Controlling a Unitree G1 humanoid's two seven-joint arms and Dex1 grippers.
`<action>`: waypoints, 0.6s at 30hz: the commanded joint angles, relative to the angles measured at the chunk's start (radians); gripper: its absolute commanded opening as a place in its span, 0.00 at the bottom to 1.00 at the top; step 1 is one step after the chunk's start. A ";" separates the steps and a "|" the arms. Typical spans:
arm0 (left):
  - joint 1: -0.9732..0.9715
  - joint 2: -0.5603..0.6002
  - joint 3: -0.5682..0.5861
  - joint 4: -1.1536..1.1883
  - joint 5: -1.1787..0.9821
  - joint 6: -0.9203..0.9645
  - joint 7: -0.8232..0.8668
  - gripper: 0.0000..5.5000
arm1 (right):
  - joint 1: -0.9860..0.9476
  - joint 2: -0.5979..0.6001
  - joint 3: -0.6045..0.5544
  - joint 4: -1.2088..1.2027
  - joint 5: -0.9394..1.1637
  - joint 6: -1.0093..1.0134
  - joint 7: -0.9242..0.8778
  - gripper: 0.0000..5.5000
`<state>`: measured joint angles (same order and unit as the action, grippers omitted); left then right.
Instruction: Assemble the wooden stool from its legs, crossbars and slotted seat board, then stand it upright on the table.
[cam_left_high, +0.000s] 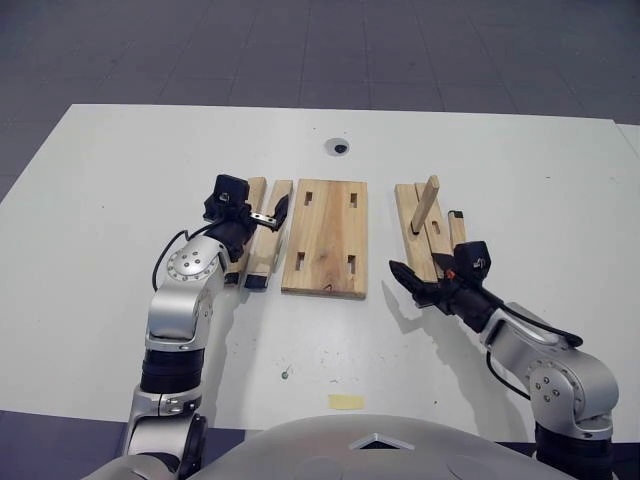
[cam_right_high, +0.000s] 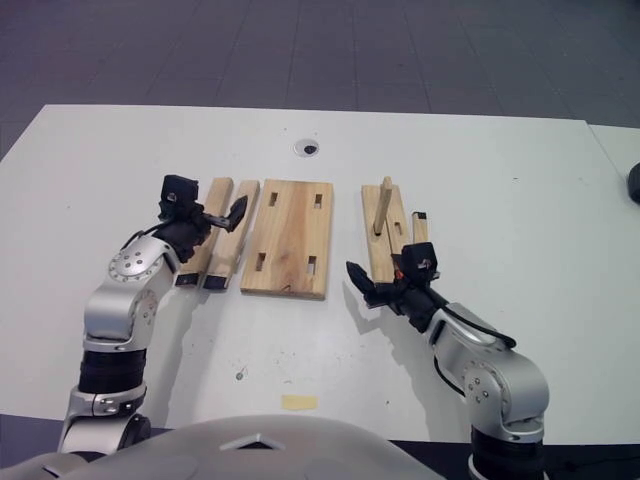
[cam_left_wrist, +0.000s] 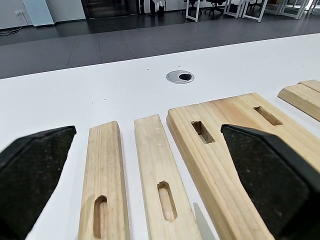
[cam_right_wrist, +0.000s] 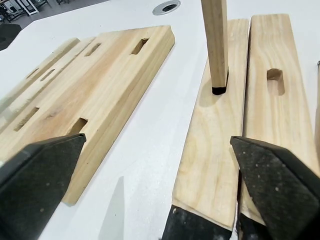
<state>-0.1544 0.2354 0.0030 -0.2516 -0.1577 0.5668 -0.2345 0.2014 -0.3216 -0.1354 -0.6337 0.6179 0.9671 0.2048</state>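
Four slots face up on the seat board (cam_left_high: 325, 237), lying flat mid-table (cam_left_high: 120, 180) with the left legs (cam_left_high: 268, 235) and right legs (cam_left_high: 410, 225) just beside it. One crossbar (cam_left_high: 426, 203) already stands, leaning a little, in the slot of the right leg nearer the board. So I'd call this early leg-and-crossbar fitting. My left gripper (cam_left_high: 256, 215) is spread wide over the left legs, and my right gripper (cam_left_high: 418, 282) is spread at the near end of the right legs, so next up is probably closing on one leg squarely without bumping that crossbar.
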 joint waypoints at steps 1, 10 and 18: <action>0.005 -0.004 -0.005 -0.010 0.009 0.012 0.013 0.98 | -0.013 -0.015 0.001 0.010 -0.007 0.036 -0.014 0.98; 0.009 -0.013 -0.010 -0.003 0.017 0.001 0.024 0.98 | -0.031 -0.079 0.038 0.046 -0.127 0.041 -0.060 0.98; 0.020 -0.015 -0.026 -0.009 0.019 0.004 0.022 0.98 | -0.068 -0.098 0.099 0.028 -0.201 -0.050 -0.009 0.98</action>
<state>-0.1414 0.2162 -0.0162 -0.2516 -0.1467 0.5655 -0.2101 0.1492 -0.4334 -0.0444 -0.5867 0.3972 0.9251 0.1676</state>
